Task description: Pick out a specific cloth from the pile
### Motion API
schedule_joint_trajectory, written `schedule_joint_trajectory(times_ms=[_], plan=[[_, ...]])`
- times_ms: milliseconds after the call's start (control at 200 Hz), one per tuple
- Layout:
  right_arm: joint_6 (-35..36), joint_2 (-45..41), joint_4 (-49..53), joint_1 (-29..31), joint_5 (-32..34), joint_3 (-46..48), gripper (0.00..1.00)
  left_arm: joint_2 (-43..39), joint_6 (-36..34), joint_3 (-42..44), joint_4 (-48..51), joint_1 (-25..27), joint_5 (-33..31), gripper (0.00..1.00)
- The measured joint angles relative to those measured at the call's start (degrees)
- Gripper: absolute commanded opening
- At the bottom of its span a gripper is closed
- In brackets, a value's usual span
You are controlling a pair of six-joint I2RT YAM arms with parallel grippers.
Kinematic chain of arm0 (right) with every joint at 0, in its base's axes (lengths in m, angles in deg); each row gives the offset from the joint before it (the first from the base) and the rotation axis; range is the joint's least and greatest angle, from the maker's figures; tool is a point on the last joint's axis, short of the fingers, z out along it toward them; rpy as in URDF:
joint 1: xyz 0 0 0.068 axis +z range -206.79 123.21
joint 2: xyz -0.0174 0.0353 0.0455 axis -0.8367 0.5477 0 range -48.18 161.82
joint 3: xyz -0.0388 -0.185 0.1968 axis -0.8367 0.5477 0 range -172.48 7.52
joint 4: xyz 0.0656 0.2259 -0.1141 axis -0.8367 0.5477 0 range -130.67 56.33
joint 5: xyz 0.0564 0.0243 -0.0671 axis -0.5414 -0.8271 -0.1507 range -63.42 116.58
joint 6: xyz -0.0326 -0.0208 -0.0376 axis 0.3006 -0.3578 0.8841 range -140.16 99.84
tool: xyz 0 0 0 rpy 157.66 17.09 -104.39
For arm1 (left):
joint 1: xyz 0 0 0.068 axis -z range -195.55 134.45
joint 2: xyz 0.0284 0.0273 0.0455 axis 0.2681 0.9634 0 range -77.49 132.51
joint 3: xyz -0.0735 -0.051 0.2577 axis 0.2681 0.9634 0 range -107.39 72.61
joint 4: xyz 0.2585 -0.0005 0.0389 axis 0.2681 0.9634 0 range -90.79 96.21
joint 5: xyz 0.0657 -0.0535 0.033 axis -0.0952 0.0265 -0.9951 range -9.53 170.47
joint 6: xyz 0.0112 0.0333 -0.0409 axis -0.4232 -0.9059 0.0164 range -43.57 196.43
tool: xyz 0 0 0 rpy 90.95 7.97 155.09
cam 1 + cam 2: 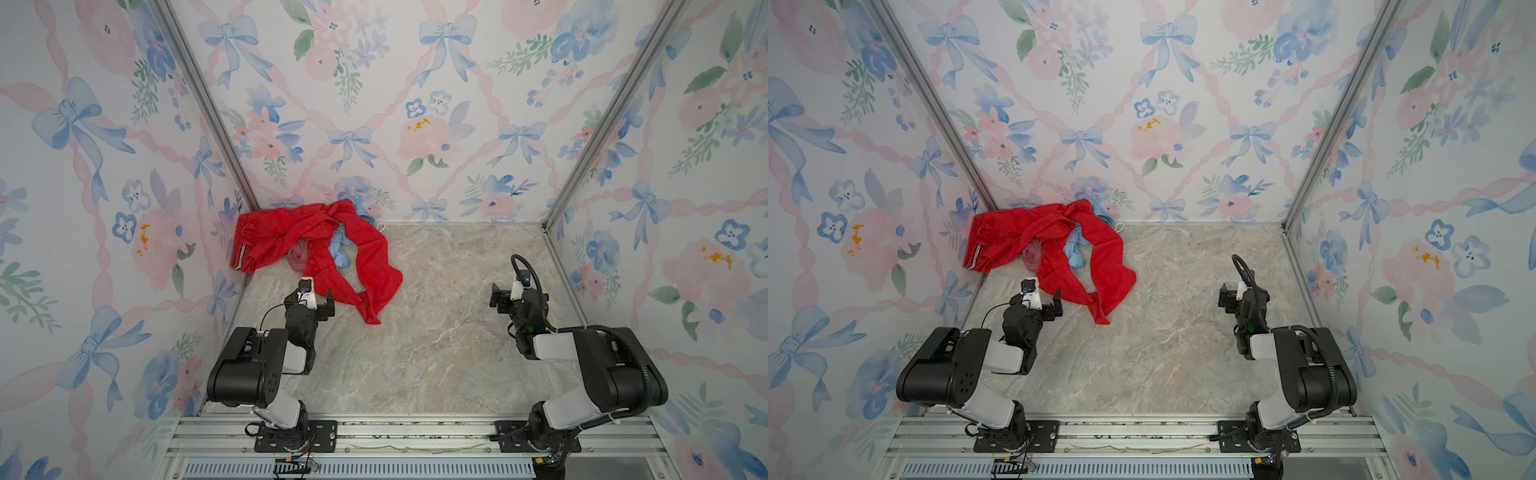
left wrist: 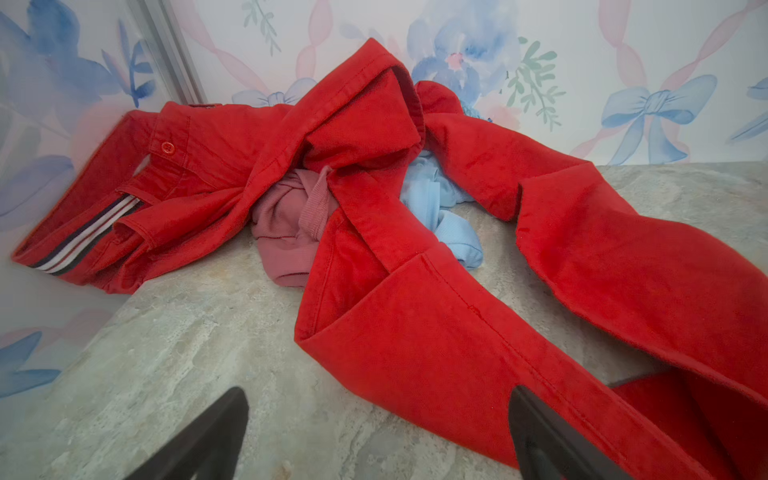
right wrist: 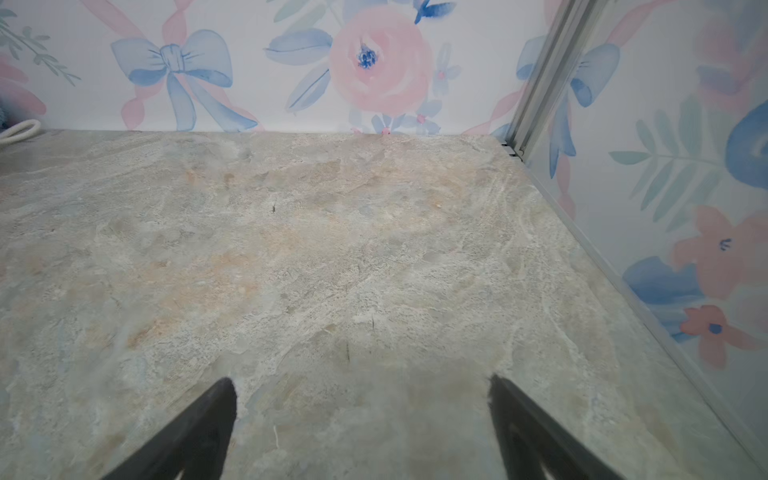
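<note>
Far left corner: you have the pile (image 1: pixel 291 232) heaped where the left wall (image 1: pixel 124 249) meets the back wall, on the marbled table (image 1: pixel 436 340) that the flowered walls box in.
Striped waistband: your leftmost item (image 1: pixel 240 259), the top end of the red trousers (image 1: pixel 274 232), lying against the left wall.
Cloth: the cloth (image 1: pixel 297 254) you want is dusty rose-pink and bunched at the near edge of the pile, between the waistband and the light blue cloth. In the left wrist view the cloth (image 2: pixel 286 232) rests on the table, with crossed red trouser legs covering its top and one side.
Left gripper: your left gripper (image 1: pixel 311 296) hovers just in front of the pile, near the cloth and facing it. Its jaws are spread wide and hold nothing, as the left wrist view (image 2: pixel 376 395) confirms. One finger (image 2: pixel 540 436) sits over a trouser leg; you cannot tell if it touches.
Light blue cloth: it (image 1: pixel 340 251) pokes out between the two red legs, just right of the cloth and touching the table (image 2: pixel 457 241).
Trouser legs: one runs from the back wall to the right and toward you, ending in a hem (image 1: pixel 371 313).
White cord: a small loop (image 1: pixel 380 227) lies by the back wall, just right of the pile.
Right gripper: your right gripper (image 1: pixel 496 298) hangs over bare table near the right wall, well apart from the pile, jaws wide and empty (image 3: pixel 361 386).
</note>
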Motion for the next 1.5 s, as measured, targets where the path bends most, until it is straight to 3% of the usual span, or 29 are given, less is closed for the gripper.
schedule_joint_trajectory(times_ms=[605, 735, 865, 940, 1025, 1135, 1245, 1500], plan=[[0.33, -0.63, 0.87, 0.50, 0.17, 0.00, 0.97, -0.55, 0.00, 0.00, 0.68, -0.46, 0.26, 0.97], [2.08, -11.80, 16.11, 7.17, 5.68, -2.86, 0.97, -9.99, -0.87, -1.62, 10.73, 3.93, -6.12, 0.88], [-1.51, -18.23, 35.01, 14.75, 3.91, -20.41, 0.97, -14.71, 1.36, -14.67, 24.96, 6.69, -13.94, 0.75], [-4.74, -16.55, 42.58, 20.52, 2.03, -31.10, 0.97, -10.27, 6.67, -26.93, 34.80, 3.56, -15.37, 0.58], [-7.48, -13.00, 48.83, 28.63, 1.11, -39.12, 0.97, -2.19, 12.79, -41.07, 45.20, -3.45, -10.19, 0.42], [-11.17, -8.20, 53.18, 39.21, 0.63, -41.31, 0.97, 9.11, 18.73, -54.75, 55.41, -10.32, -3.19, 0.41], [-14.60, -4.24, 55.47, 46.66, -0.44, -39.52, 0.97, 18.84, 22.23, -63.25, 63.84, -12.31, 1.36, 0.38], [-16.59, -0.96, 59.21, 50.07, -0.26, -39.71, 0.97, 31.04, 28.33, -69.33, 72.81, -12.70, 9.92, 0.38]])
